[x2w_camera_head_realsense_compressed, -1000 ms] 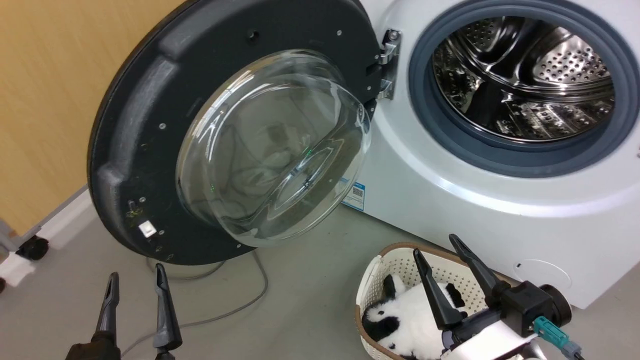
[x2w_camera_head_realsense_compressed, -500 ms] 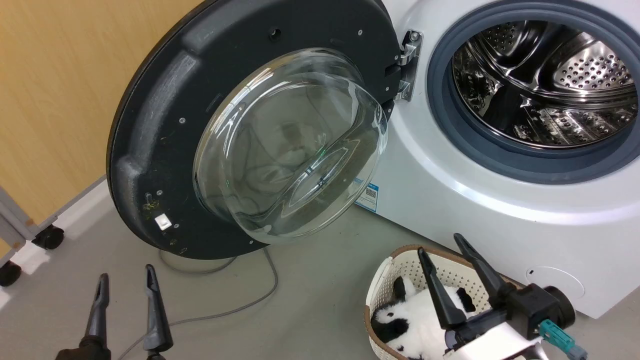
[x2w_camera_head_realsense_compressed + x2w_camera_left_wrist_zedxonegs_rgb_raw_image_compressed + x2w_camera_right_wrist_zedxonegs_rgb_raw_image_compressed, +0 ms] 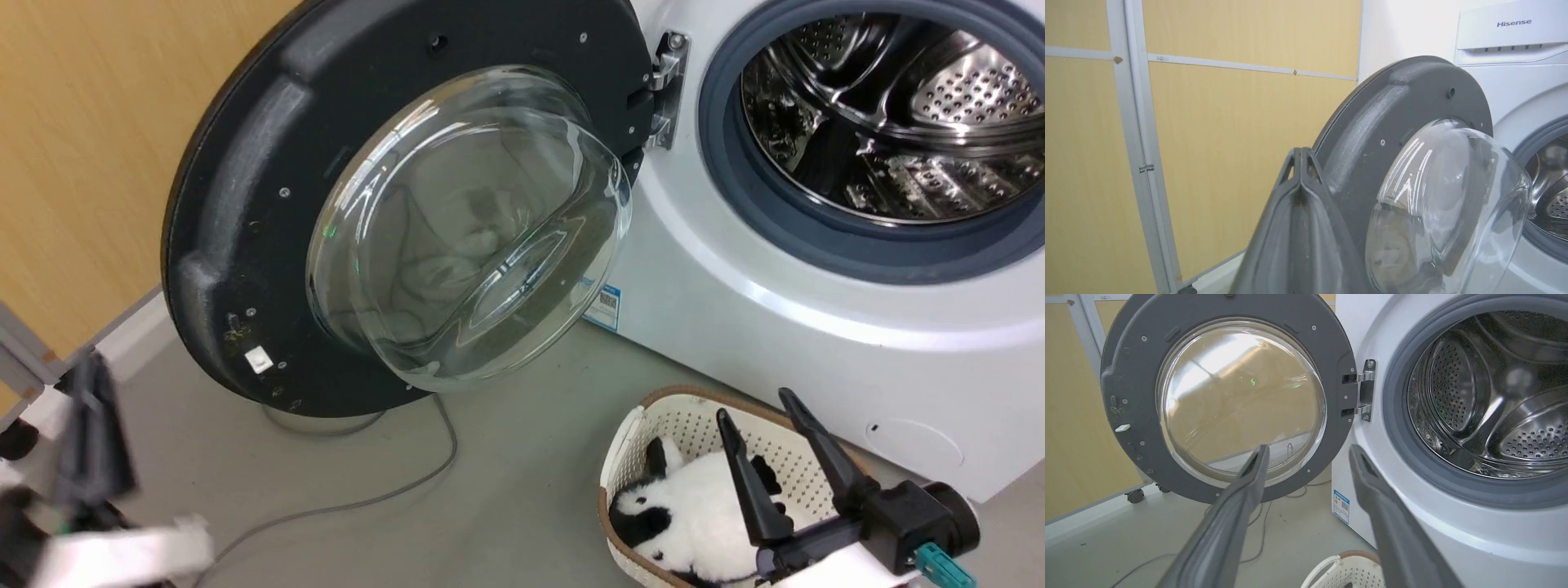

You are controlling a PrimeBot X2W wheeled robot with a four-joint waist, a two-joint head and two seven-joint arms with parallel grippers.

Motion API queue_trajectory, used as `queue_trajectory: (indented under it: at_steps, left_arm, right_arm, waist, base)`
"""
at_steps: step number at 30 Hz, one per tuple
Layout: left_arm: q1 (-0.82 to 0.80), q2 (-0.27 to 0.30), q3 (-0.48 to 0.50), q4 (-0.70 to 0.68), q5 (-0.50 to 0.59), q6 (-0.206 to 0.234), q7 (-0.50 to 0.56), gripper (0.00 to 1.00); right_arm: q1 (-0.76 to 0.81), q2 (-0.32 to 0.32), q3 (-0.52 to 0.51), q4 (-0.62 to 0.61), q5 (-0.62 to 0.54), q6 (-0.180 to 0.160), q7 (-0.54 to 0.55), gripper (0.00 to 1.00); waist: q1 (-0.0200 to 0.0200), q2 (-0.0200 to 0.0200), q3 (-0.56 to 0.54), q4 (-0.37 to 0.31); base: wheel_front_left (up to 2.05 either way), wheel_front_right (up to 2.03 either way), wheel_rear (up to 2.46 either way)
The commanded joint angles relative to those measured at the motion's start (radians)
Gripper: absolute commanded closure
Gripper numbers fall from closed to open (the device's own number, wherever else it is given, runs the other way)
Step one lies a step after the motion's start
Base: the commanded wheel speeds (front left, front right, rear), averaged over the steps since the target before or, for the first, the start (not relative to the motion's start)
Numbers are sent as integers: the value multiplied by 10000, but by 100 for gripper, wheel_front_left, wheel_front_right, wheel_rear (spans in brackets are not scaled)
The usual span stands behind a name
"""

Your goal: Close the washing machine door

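The washing machine door (image 3: 245,204) stands swung wide open on its hinge at the left of the white washing machine (image 3: 735,318), its clear glass bowl (image 3: 465,229) bulging toward me. The steel drum (image 3: 882,106) lies exposed inside the grey gasket. My left gripper (image 3: 94,384) is a blurred dark shape low at the far left, apart from the door's outer edge. In the left wrist view the left gripper (image 3: 1300,152) is shut and empty, beside the door's rim (image 3: 1372,118). My right gripper (image 3: 763,416) is open over the basket; the right gripper (image 3: 1308,450) faces the hinge side of the door (image 3: 1126,375).
A cream laundry basket (image 3: 653,420) holding a black-and-white plush toy (image 3: 694,514) sits on the floor before the machine. A grey cable (image 3: 367,498) trails across the floor under the door. A wood-panel wall (image 3: 82,122) and a castor wheel (image 3: 16,437) stand behind the door.
The left gripper has shut, turned and swung up and to the left, now blurred with motion. The head camera has shifted a little. The door and right gripper keep their places.
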Motion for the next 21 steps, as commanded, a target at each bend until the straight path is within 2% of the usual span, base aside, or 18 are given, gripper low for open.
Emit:
queue_trajectory:
  at_steps: [1, 2, 7, 11, 15, 20, 21]
  left_arm:
    - [-512, 296, 263, 105, -82, -159, -53, 100]
    - [-1082, 765, 539, 498, -283, -332, -53, 100]
    - [-2818, 2390, 1003, 2259, -1026, -567, 125, 100]
    - [-4069, 3536, 913, 3859, -1929, -648, 990, 100]
    - [-5050, 4152, 406, 5393, -3859, -670, 2578, 100]
    - [-6038, 4210, 985, 7393, -7090, -674, 5175, 100]
    - [-6038, 4210, 985, 7393, -7090, -674, 5175, 100]
  right_arm:
    - [103, 4, -18, -123, -115, -7, -45, 0]
    - [58, -40, 28, -218, -175, -7, -45, 0]
    - [-190, -197, 151, -384, -284, -7, -45, 0]
    - [-384, -258, 233, -433, -327, -7, -45, 0]
    - [-489, -300, 265, -452, -330, -7, -45, 0]
    - [-569, -282, 420, -479, -384, -7, -45, 0]
    - [-569, -282, 420, -479, -384, -7, -45, 0]
  waist:
    - [0, 0, 157, -72]
    - [0, 0, 327, -196]
    - [0, 0, 756, -537]
    - [0, 0, 1021, -812]
    - [0, 0, 1193, -1019]
    - [0, 0, 1325, -1269]
    - [0, 0, 1325, -1269]
  base:
    - [0, 0, 0]
    - [0, 0, 0]
    - [0, 0, 0]
    - [0, 0, 0]
    - [0, 0, 0]
    - [0, 0, 0]
    - [0, 0, 0]
